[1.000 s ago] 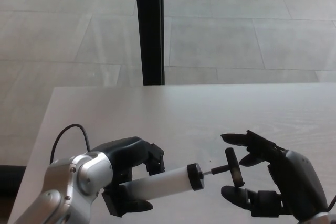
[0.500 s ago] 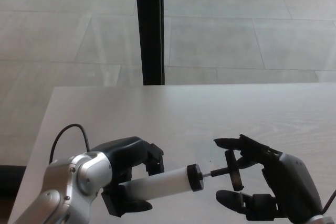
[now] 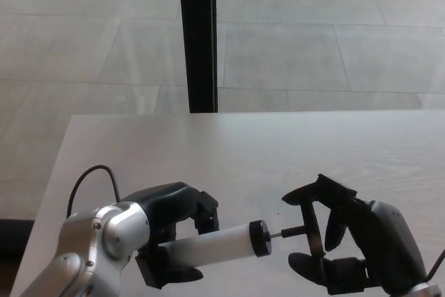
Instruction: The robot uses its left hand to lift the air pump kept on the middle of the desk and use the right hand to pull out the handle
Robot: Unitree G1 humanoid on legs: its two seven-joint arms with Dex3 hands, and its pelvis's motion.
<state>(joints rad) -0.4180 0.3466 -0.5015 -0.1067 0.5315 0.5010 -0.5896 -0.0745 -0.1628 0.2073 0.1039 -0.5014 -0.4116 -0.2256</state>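
Note:
The air pump [image 3: 215,243] is a white tube with a black end cap, held level above the desk [image 3: 278,151] at the lower left. My left hand [image 3: 170,231] is shut on its barrel. A thin rod runs from the cap to the black T-handle [image 3: 311,231], which stands a short way out from the cap. My right hand [image 3: 341,241] is at the handle, its upper fingers curled over the top of the handle and the thumb below it. Whether they grip it tightly is unclear.
A black vertical post [image 3: 199,36] rises behind the desk's far edge. Grey floor tiles lie beyond. A black cable [image 3: 90,175] loops off my left arm near the desk's left edge.
My right hand has moved left onto the handle and its fingers have curled down over it. The pump and left hand have stayed in place.

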